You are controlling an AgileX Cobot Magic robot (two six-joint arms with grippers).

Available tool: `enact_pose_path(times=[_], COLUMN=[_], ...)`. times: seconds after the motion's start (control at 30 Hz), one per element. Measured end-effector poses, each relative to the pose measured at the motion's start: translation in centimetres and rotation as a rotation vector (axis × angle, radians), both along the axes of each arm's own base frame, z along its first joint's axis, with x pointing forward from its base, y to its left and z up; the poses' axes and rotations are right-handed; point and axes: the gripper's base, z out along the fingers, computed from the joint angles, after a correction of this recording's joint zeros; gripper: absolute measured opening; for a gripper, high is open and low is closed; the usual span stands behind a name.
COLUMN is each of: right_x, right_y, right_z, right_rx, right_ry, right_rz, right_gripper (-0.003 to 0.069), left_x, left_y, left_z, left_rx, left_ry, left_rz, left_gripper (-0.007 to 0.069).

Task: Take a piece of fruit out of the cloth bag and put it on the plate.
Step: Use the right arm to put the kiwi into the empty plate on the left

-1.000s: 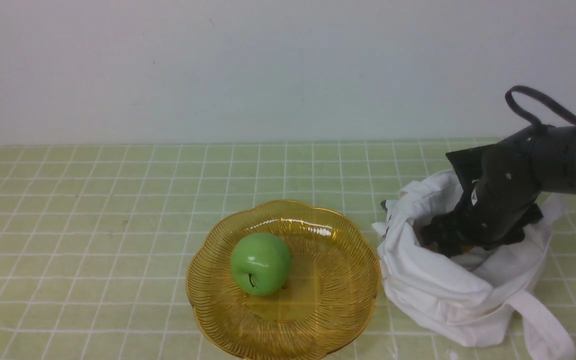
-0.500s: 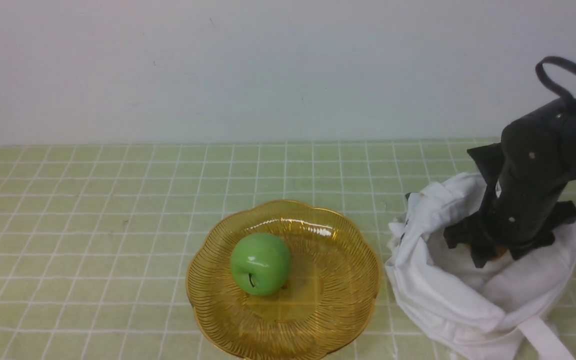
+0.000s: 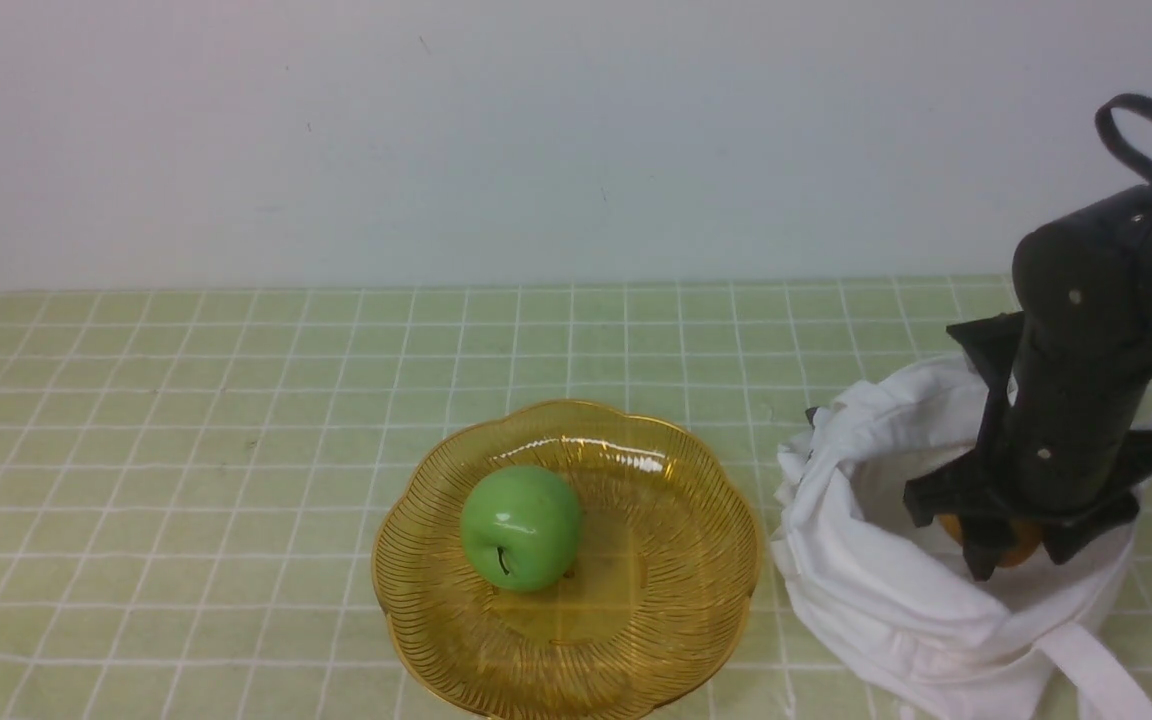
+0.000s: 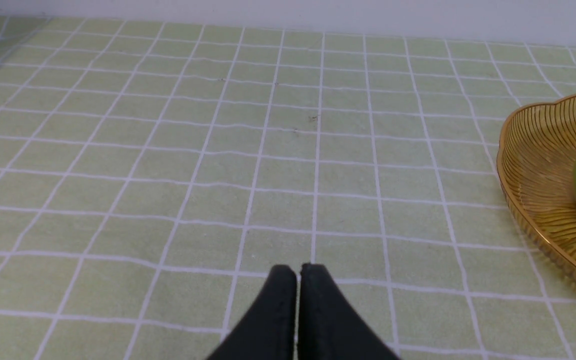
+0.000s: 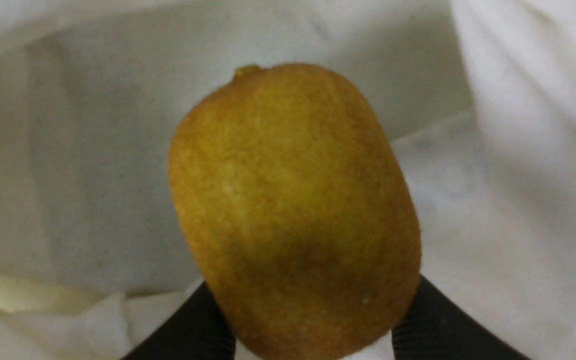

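Front view: green checked worktop (image 3: 236, 450) running back to a pale wall; the plate sits mid-frame and the bag at the right.
Left gripper (image 4: 298, 280): seen only in the left wrist view, jaws pressed together with a hairline slit between them, holding nothing, above bare worktop and well apart from the plate.
Plate (image 3: 676, 560): amber, see-through, with a scalloped rim and fine ribs, flat on the worktop just left of the bag.
Apple (image 3: 521, 527): glossy green, resting on the plate left of its middle, stem dimple facing the camera.
Bag (image 3: 876, 590): white cloth, slumped with its mouth open upward, one strap trailing toward the near edge; its left side lies just beside the plate's rim.
Fruit (image 3: 1011, 540): small, oval, brownish-yellow with dull speckled skin, clamped in the right gripper at the mouth of the bag; the right wrist view shows white cloth behind it on every side.
Right gripper (image 3: 1021, 553): pointing down into the bag's mouth, jaws about half spread, one on each side of the fruit, gripping it.
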Motion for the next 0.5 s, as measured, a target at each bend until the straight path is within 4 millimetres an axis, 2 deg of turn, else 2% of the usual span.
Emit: enact_pose_path(times=[0.2, 0.23, 0.3, 0.5], right_x=[-0.7, -1.4, -1.8, -4.6], right_y=[-0.2, -0.4, -0.5, -0.2], right_z=[2.4, 3.7, 4.4, 9.2], right_rx=[0.014, 0.02, 0.024, 0.161], right_ry=[-0.048, -0.059, -0.062, -0.146], right_rz=[0.0, -0.006, -0.01, 0.0], right_gripper=[0.0372, 0.0372, 0.0372, 0.0372], left_x=[0.0, 0.0, 0.0, 0.0], left_y=[0.0, 0.0, 0.0, 0.0], left_z=[0.0, 0.0, 0.0, 0.0], left_rx=[0.0, 0.0, 0.0, 0.0], left_ry=[0.0, 0.0, 0.0, 0.0], left_rz=[0.0, 0.0, 0.0, 0.0], left_gripper=[-0.0008, -0.0008, -0.0008, -0.0008])
